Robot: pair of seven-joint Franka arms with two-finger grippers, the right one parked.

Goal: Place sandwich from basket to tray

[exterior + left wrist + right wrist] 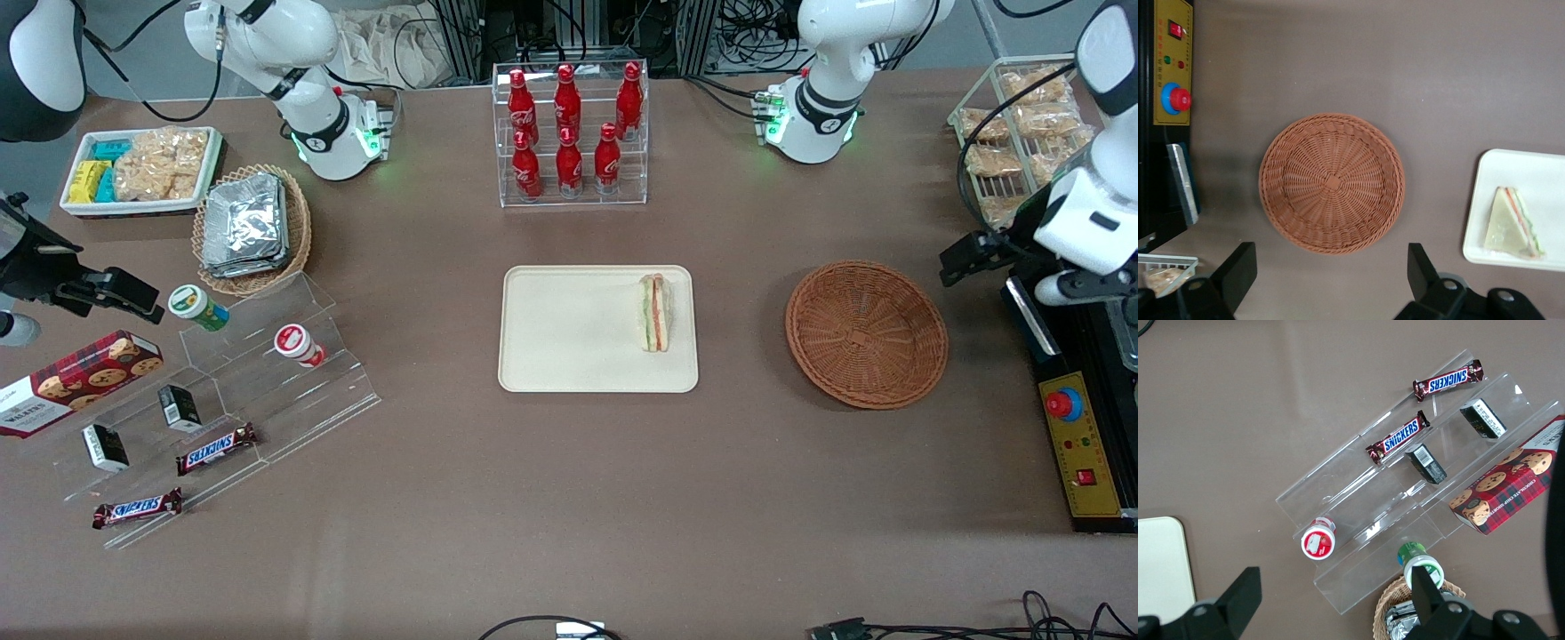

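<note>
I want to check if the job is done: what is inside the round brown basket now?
Nothing: the basket shows only bare weave. The sandwich lies on the tray. The open pincer hovers above, beside the basket.

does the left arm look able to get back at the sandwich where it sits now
Probably yes. The sandwich lies uncovered on the tray, at the edge nearest the working arm. The hand is open, up over the empty basket, and only bare table separates basket and tray.
</note>
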